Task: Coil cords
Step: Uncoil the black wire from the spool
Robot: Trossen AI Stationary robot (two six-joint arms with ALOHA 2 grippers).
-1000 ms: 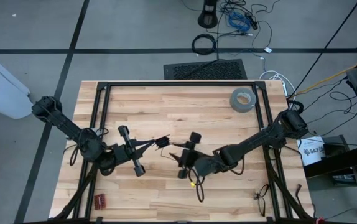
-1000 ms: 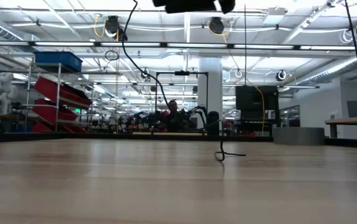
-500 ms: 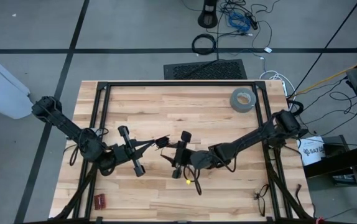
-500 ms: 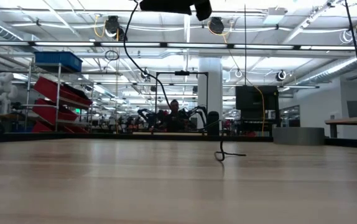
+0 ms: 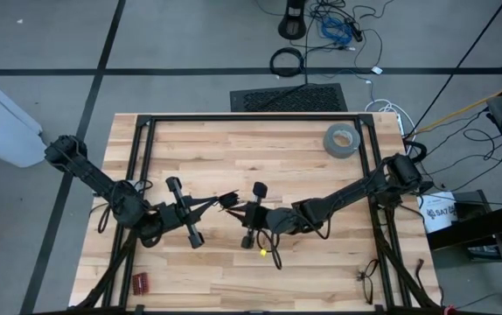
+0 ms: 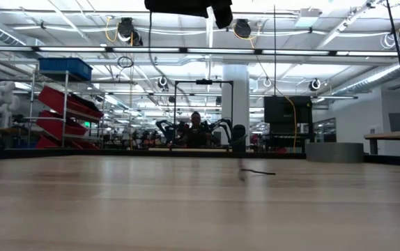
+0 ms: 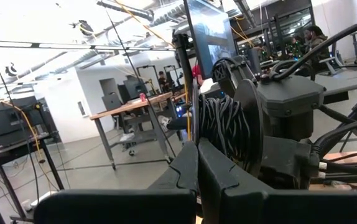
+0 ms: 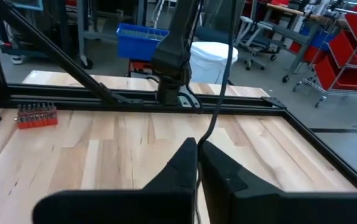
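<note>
The cord is a very thin black wire. Several turns of it [image 7: 225, 127] are bunched just past my left gripper [image 5: 226, 200], which is shut above the table's middle. My right gripper [image 5: 236, 210] stands close beside it, to its right, shut on a single strand [image 8: 211, 121] that climbs out of the right wrist view. Below the right wrist a loose tail [image 5: 275, 258] with a small yellow-green spot [image 5: 264, 252] trails toward the near edge. A short piece [image 6: 259, 172] lies flat on the wood. My left gripper [image 7: 197, 146] is shut at the near edge of the bunched turns [image 7: 211, 134]. Its own fingers hide the exact place of contact. The bunch is lifted clear of the table. My right gripper [image 8: 197, 146] pinches one strand of the cord [image 8: 201, 142] between its two fingertips, with the fingers nearly level and coming from the table's right. The strand rises from the pinch in a gentle curve.
A grey tape roll [image 5: 341, 140] lies at the far right of the table. A red bit holder [image 5: 139, 282] sits at the near left corner, and a small dark tangle [image 5: 366, 280] at the near right. Black frame rails [image 5: 142, 157] border the wood.
My right gripper has gone toward the table's left, up to the left gripper, and has taken hold of the cord. The long stretch that hung down to the table in the low view is now faint and blurred there. Only the flat piece on the wood stays sharp.
</note>
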